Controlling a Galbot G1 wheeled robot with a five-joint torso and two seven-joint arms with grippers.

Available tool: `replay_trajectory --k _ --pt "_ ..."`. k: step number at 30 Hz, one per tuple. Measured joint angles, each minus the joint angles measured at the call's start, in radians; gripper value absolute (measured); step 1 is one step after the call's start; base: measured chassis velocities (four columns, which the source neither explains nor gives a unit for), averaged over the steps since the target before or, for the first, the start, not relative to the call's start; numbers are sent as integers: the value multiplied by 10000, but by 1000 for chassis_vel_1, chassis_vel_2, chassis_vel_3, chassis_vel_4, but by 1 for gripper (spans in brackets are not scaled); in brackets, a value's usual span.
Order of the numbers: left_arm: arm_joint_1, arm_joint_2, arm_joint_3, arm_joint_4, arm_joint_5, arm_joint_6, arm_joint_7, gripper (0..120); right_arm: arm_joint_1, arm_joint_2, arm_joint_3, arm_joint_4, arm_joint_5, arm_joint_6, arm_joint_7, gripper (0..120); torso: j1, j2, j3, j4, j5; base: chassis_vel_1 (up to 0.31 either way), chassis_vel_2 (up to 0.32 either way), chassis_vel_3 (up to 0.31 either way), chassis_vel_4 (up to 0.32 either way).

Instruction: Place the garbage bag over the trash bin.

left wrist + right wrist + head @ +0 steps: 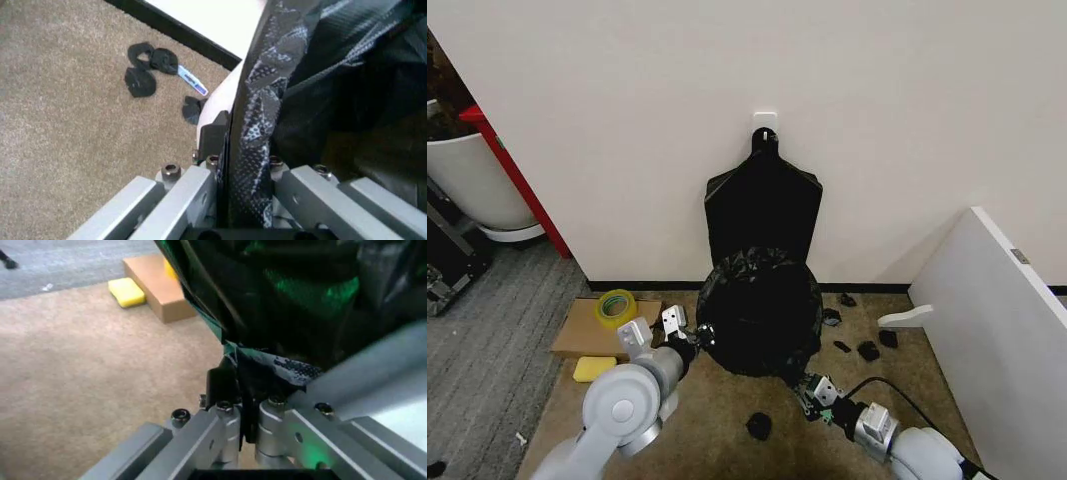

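Grippers: your left gripper [689, 334] and right gripper [811, 393] each pinched the garbage bag [760, 310] | hem stretched across the trash bin [223, 95].

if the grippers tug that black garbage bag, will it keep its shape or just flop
Probably flop: the garbage bag looks thin and crinkled, bunching between the left gripper's fingers. Its glossy film may slip from the right gripper. It could tear if yanked.

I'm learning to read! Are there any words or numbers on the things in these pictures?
No words or numbers can be read here.
A small blue and white strip on the carpet may carry print, but it is too blurred to read.
The garbage bag, tape roll and cardboard box show no writing.
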Motion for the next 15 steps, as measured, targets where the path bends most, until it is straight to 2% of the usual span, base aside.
replay_trajectory --k 3,8,10,14,15 --pt "28 -16 5 1 54 -53 13 0 -125 -55 33 161 77 151 -149 1 0 0 0 1 1 0 0 0 0" --pt "114 -76 2 95 196 -325 44 0 -431 -278 294 396 343 678 -965 24 0 0 0 2 1 0 0 0 0" --pt "119 -83 1 106 198 -356 44 0 -465 -305 327 398 374 743 -1080 26 0 0 0 1 1 0 0 0 0" --pt "110 -125 -18 192 211 -587 40 0 -646 -393 570 355 539 979 -1931 41 0 0 0 2 1 0 0 0 0" --pt "83 -131 -32 233 212 -675 29 0 -685 -398 635 309 540 1059 -2079 48 0 0 0 2 1 0 0 0 0"
